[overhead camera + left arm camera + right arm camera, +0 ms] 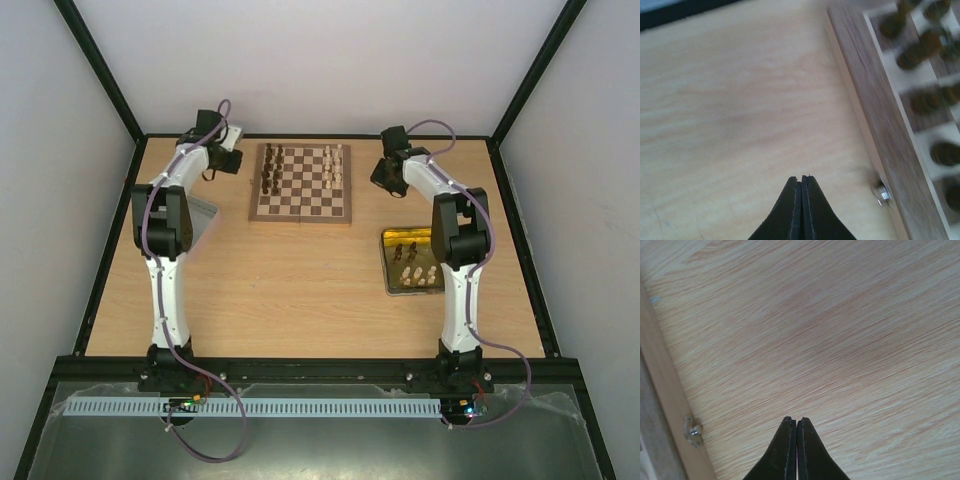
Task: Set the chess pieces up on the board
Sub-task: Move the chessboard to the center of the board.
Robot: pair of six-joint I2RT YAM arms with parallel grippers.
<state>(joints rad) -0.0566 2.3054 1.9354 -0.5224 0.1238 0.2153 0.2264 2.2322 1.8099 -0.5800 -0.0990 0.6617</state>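
The board [302, 197] lies at the back centre of the table. Dark brown chess pieces [270, 172] stand in its left columns and cream ones [333, 165] in its right columns. My left gripper [228, 161] is shut and empty, just left of the board. In the left wrist view its tips [801, 178] hover over bare table beside the board's brown border [875, 105], with blurred dark pieces [925, 47] beyond. My right gripper [388, 178] is shut and empty, just right of the board. Its tips [794, 420] are over bare table near the board's edge [665, 390].
A gold tin tray [392, 262] at the right holds several cream pieces [420, 275] and a few dark ones [405, 250]. A grey flat object [203, 215] lies by the left arm. A metal clasp [882, 193] sticks out from the board's side, and another shows in the right wrist view [692, 430].
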